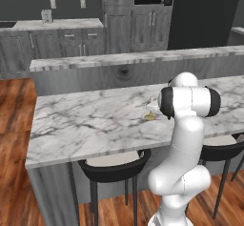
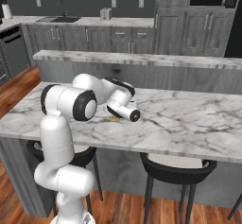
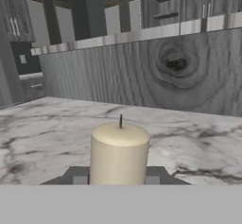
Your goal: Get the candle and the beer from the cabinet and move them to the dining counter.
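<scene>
Right now you see the candle, cream-white, short dark wick, upright between the pincer tips, clamped on it, brass base on the marble bench.

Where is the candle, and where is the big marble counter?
candle [image 3: 119, 154], hand view, on its cream wax side.
dining counter [image 1: 81, 125], left base view, on a bare stretch of the marble top.
</scene>
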Motion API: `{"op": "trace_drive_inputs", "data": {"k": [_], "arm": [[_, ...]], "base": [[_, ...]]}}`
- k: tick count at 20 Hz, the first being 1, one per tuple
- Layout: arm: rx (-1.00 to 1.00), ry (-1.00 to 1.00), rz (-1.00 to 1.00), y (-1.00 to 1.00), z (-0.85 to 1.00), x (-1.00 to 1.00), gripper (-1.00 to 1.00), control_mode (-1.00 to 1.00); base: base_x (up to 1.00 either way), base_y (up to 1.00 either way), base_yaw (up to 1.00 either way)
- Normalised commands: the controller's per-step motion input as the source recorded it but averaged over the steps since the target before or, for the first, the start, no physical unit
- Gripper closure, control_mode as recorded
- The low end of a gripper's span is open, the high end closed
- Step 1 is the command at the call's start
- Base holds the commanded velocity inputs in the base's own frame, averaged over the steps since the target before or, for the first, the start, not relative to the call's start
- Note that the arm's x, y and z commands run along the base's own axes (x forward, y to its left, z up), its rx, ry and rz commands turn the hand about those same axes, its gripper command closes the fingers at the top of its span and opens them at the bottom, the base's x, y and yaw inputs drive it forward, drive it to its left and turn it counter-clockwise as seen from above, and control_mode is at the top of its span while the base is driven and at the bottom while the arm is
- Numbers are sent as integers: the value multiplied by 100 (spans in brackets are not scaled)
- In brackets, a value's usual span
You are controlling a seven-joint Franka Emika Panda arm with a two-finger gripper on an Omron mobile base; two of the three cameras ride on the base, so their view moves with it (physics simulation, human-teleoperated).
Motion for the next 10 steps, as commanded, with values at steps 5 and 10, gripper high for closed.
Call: {"op": "trace_drive_inputs", "data": {"k": [5, 10], "arm": [[0, 0, 0, 0, 0, 0, 100, -100], [0, 0, 0, 0, 0, 0, -100, -100]], "base": [[0, 0, 0], [0, 0, 0]]}}
